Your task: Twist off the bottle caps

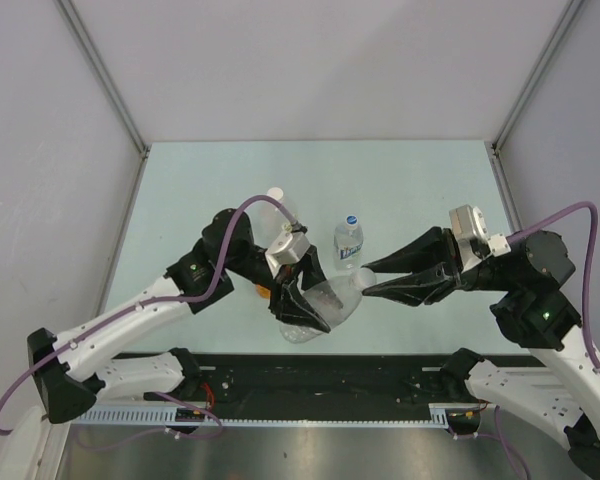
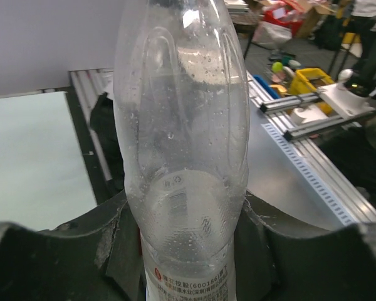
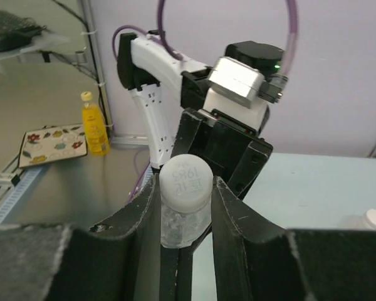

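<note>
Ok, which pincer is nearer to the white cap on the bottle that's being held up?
Right. The right pincer is clamped around the white cap itself; the left pincer grips the same bottle lower down its body, away from the cap.

The top external view looks down from above and behind the arm bases, facing the far wall, far enough off to take in the whole table (image 1: 410,170). The left wrist view sits right behind the left gripper (image 2: 182,219), looking along its fingers at the clear bottle (image 2: 182,125), so near that the bottle's body fills the middle; it faces back over the near rail (image 2: 301,170) into the room. The right wrist view looks along the right gripper (image 3: 185,188) just as closely, facing the left arm (image 3: 156,69), and meets the white cap (image 3: 185,177) end-on. All three views share this bottle, seen small in the top view at the table's near middle
</note>
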### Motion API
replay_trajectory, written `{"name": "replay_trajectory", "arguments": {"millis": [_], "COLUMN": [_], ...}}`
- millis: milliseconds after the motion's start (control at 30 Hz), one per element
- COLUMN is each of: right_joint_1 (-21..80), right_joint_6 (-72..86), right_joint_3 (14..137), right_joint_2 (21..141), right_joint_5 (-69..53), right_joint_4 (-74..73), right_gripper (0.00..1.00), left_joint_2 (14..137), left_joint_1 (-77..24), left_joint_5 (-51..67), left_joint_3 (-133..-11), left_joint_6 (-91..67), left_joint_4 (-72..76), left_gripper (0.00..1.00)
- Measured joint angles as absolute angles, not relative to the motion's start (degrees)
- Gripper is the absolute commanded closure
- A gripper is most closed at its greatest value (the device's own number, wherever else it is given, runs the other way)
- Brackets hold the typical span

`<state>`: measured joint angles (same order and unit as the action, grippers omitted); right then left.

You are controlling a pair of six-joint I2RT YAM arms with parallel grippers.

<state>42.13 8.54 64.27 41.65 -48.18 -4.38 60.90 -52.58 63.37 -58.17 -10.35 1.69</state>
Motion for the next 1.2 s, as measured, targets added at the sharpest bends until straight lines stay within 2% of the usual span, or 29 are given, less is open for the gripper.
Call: {"name": "replay_trajectory", "arguments": {"millis": [233, 600, 633, 867, 933, 1200], "right_joint_1": [41.28, 40.84, 40.64, 38.72, 38.50, 38.44], "right_joint_6": [5.19, 2.92, 2.94, 4.82, 5.26, 5.58], "right_joint_3": [64.27, 64.31, 64.31, 64.31, 64.23, 63.59], "right_joint_2": [41.60, 42.11, 42.11, 42.04, 42.13, 43.83], "right_joint_5": [-56.14, -60.16, -59.83, -52.10, -49.43, -42.81], "right_joint_4": [-3.99, -4.51, -4.82, -7.60, -9.26, -13.80], "right_gripper": [1.00, 0.98, 0.95, 0.44, 0.36, 0.22], "left_joint_2": [63.05, 63.72, 63.72, 62.30, 61.93, 61.58], "left_joint_1": [-52.64, -52.73, -52.71, -52.42, -52.45, -52.53], "left_joint_5": [70.70, 73.21, 72.34, 59.72, 54.76, 40.49], "left_joint_3": [-58.17, -57.87, -57.89, -57.98, -58.19, -58.65], "left_joint_6": [-15.27, -16.62, -15.92, -9.30, -8.43, -6.87], "left_joint_4": [5.52, 5.50, 4.84, -0.64, -1.04, -1.48], "left_gripper": [1.00, 1.00, 1.00, 1.00, 1.00, 1.00]}}
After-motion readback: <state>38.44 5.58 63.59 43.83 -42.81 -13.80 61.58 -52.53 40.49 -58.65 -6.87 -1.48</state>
